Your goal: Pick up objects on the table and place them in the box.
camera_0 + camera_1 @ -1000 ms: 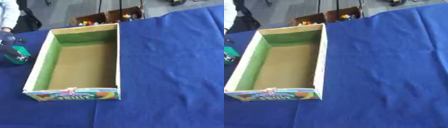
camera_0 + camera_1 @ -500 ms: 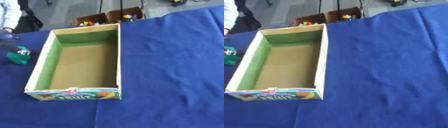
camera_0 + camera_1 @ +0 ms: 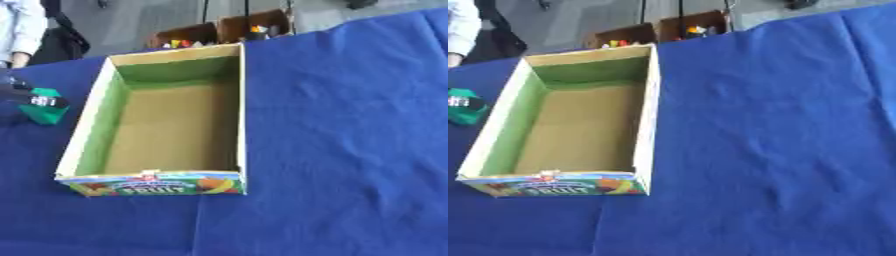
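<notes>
Across the whole desk (image 3: 350, 125) a blue cloth is spread, and it shows soft wrinkles on the right side. Nothing but the cloth is seen on that right half.

On the left half of the desk a long cardboard box (image 3: 241, 100) is placed, with its open top turned up. Its inner walls are green and its floor is plain brown. The near short wall carries a colourful fruit print with the word FRUIT on it. No object is seen inside the box.

Beyond the far edge of the desk two smaller brown boxes (image 3: 223, 30) are standing side by side, and small coloured things are seen in them, too small to be told apart.

Just beside the left wall of the box, on the cloth, a small green object (image 3: 45, 111) is found. It is apart from the box and not touching it. Its shape cannot be made out clearly.

Over this green object the left hand (image 3: 31, 96) is seen, dark with silver parts, coming in from the left edge of the view. It lies on or right above the top of the object, but it cannot be told whether its fingers are closed around it or only held above it.

No right hand is seen in either view.
</notes>
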Robot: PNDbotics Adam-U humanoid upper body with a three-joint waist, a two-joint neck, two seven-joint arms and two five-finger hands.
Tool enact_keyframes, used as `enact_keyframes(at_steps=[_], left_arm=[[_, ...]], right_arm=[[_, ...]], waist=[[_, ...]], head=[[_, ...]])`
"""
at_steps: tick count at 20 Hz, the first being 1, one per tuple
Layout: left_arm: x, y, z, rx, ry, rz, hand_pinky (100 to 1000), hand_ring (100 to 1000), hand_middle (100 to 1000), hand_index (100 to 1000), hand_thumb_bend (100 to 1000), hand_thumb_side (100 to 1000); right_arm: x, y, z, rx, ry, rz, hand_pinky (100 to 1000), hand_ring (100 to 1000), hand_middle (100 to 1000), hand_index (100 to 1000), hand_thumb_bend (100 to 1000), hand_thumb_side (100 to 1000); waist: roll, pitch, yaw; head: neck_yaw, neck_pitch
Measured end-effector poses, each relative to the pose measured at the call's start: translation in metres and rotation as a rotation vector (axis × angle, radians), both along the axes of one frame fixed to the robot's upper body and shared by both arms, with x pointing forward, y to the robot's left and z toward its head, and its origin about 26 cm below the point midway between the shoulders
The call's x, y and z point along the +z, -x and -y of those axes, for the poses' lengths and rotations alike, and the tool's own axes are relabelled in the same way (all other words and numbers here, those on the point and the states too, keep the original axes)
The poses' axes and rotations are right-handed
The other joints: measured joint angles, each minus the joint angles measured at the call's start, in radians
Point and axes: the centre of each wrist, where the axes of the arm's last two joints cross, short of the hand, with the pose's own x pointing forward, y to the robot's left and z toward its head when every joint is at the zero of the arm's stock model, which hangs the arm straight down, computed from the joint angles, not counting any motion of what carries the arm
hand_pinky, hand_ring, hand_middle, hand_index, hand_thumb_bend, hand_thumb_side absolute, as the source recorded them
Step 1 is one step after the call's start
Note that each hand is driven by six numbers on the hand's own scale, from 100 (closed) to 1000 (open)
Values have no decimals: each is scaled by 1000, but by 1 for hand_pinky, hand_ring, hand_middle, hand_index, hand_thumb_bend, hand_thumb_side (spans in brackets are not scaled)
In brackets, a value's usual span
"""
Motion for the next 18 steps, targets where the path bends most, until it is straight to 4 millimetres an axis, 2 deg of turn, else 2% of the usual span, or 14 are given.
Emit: enact_keyframes(at_steps=[4,7,9,11,16,18], left_arm=[[-2,0,-2,17,18,0,906,962,939,1000,644,912],[-3,0,-3,18,28,3,878,932,889,1000,634,910],[-4,0,-4,17,39,1,858,898,822,1000,624,909],[-6,0,-4,15,48,2,849,887,809,1000,617,905],[-8,-1,-6,27,59,4,814,830,775,1000,573,872],[-9,-2,-7,39,59,-4,798,814,763,1000,524,854]], right_arm=[[0,0,0,-1,1,4,719,606,414,673,100,747],[0,0,1,-5,2,7,719,607,414,674,100,746],[1,0,1,-11,0,12,719,607,414,674,100,745],[1,0,1,-16,0,14,719,607,414,674,100,743],[1,0,2,-21,-4,19,718,607,414,674,100,741],[1,1,2,-24,-5,23,718,607,414,675,100,741]], waist=[[2,0,-3],[2,0,-9],[4,0,-13],[4,0,-16],[4,1,-20],[4,1,-20]], head=[[2,-2],[6,-6],[8,-7],[9,-7],[9,-10],[10,-11]])
